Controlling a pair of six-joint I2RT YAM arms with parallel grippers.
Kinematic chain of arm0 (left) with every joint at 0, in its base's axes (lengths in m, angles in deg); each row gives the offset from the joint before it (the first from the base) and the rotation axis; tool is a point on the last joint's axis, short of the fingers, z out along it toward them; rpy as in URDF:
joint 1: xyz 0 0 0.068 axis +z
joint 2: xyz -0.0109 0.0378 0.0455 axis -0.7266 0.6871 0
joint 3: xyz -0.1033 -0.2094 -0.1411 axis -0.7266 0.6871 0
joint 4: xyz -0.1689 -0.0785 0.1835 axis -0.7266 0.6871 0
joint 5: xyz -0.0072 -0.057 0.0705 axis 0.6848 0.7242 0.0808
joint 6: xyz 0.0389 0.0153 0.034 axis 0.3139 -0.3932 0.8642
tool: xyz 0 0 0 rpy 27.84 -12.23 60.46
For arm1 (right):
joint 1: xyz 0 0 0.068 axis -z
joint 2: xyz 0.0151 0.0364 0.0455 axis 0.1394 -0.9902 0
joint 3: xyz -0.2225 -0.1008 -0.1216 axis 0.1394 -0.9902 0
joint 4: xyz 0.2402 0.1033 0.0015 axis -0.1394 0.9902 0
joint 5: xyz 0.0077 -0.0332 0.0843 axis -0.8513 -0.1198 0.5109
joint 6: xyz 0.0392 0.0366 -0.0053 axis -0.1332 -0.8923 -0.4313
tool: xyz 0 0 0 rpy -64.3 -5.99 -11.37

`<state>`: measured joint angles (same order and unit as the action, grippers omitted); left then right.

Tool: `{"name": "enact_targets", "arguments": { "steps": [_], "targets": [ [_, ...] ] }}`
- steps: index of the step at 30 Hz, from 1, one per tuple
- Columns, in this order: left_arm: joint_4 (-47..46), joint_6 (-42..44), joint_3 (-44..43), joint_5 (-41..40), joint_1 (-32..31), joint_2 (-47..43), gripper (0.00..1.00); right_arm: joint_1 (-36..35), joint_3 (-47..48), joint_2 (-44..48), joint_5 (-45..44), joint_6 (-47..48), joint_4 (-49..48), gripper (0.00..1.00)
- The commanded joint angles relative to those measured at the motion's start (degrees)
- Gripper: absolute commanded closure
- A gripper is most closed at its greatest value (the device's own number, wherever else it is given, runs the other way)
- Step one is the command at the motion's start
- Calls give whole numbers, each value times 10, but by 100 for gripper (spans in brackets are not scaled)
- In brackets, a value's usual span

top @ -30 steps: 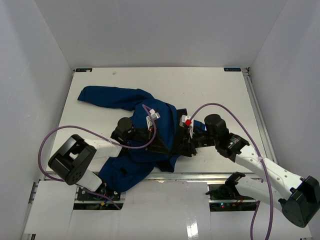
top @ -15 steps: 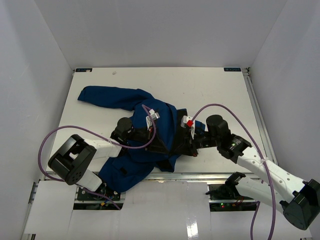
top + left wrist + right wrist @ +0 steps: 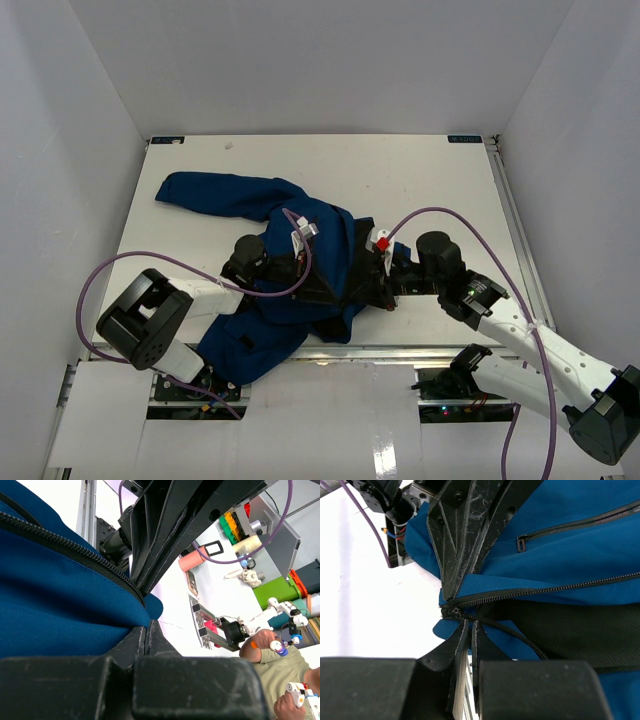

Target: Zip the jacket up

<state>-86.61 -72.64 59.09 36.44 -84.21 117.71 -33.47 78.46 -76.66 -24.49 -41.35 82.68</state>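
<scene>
White tabletop [image 3: 430,180] carries the royal-blue jacket [image 3: 318,228], which lies crumpled toward the near left, one sleeve reaching to the far left and some cloth spilling over the near edge. Both arms meet low over its front opening. The left hand [image 3: 147,626] is clenched, its tips pinching the blue hem just below a run of black teeth. The right hand [image 3: 468,626] is clenched too, nipping the bottom end of the zipper [image 3: 454,613], though whether it has the pull itself I cannot tell. From that point the two rows of teeth spread apart over the black mesh lining [image 3: 570,625], so the front is barely closed. This looks like the start of the zipping stroke: the next move likely calls for the left hand to anchor the hem taut while the right draws up along the teeth.
</scene>
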Motion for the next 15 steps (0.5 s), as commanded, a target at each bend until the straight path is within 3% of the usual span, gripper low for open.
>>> {"name": "enact_targets", "arguments": {
  "steps": [1, 15],
  "targets": [
    [-9, 2, -5, 37, -14, -11, 100, 5, 26, 1, -87, 7, -19, 92],
    [36, 21, -14, 31, -22, -13, 100, 5, 99, -49, -90, 50, -1, 92]
  ]
}}
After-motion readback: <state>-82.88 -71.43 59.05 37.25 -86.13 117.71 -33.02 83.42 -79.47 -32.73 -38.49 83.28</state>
